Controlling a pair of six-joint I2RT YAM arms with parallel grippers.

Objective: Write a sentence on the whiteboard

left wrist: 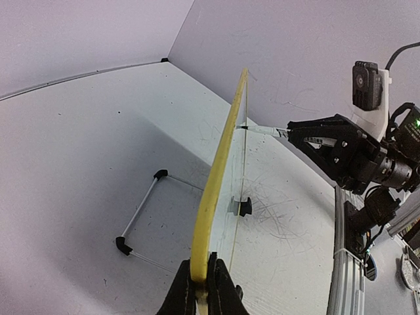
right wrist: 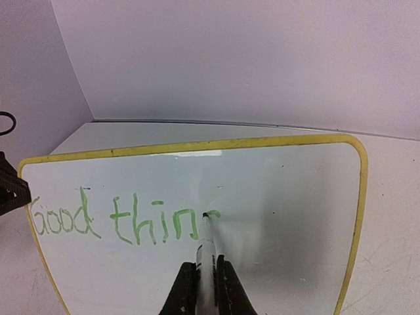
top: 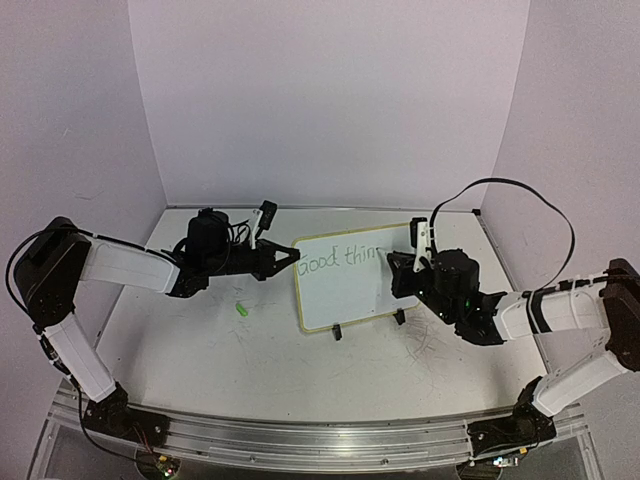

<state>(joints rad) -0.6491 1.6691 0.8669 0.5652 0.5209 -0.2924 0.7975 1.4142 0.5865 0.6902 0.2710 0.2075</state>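
The whiteboard [top: 345, 278] stands upright mid-table on two black clip feet, with a pale yellow rim [right wrist: 197, 146]. Green lettering [right wrist: 121, 222] on it reads "Good thin" plus the start of one more letter; it also shows in the top view [top: 335, 261]. My left gripper [left wrist: 202, 279] is shut on the board's yellow edge [left wrist: 216, 190] at its left side. My right gripper [right wrist: 207, 279] is shut on a white marker [right wrist: 206, 246], whose tip touches the board just right of the last letter. In the top view the right gripper [top: 402, 268] is at the board's right part.
A small green marker cap [top: 241, 309] lies on the table left of the board. A wire stand with black ends [left wrist: 141, 220] lies behind the board. Grey scratches [top: 425, 335] mark the tabletop. Walls enclose the table on three sides.
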